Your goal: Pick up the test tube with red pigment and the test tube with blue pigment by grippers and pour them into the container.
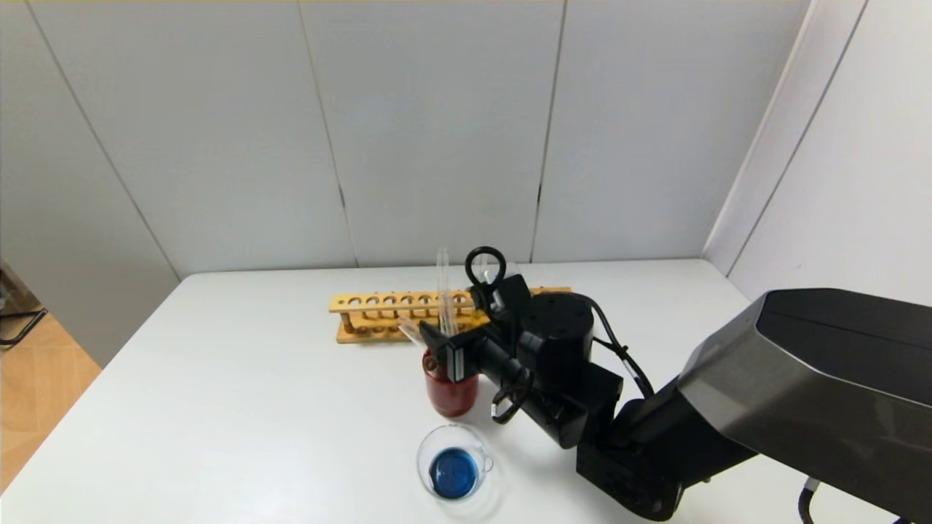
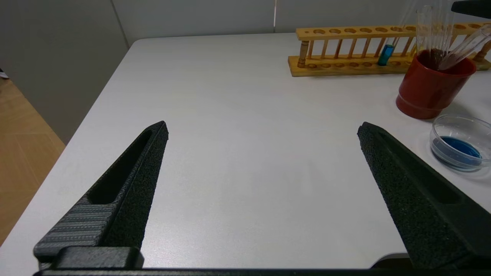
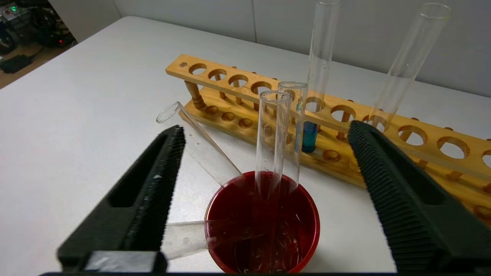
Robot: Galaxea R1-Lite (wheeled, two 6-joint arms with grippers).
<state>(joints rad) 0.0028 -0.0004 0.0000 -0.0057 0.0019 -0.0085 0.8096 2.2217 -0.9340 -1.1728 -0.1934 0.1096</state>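
My right gripper (image 1: 455, 320) is open and empty, and it hovers just above the dark-red cup (image 1: 451, 397). In the right wrist view its fingers (image 3: 153, 191) flank the cup (image 3: 315, 226) without touching the tubes. Several empty clear tubes (image 3: 274, 130) stand or lean in the cup. The container (image 1: 426, 445), a low clear beaker, holds blue liquid near the table's front; it also shows in the left wrist view (image 2: 441, 132). No tube with red liquid is in view. My left gripper (image 2: 264, 126) is open and empty over bare table to the left.
A wooden rack (image 1: 378, 302) stands behind the cup. It holds one tube with teal-blue liquid (image 3: 309, 136) and a tube (image 3: 402, 65) with yellow liquid. The table's left edge (image 2: 115, 80) drops to the floor. White walls close the back and right.
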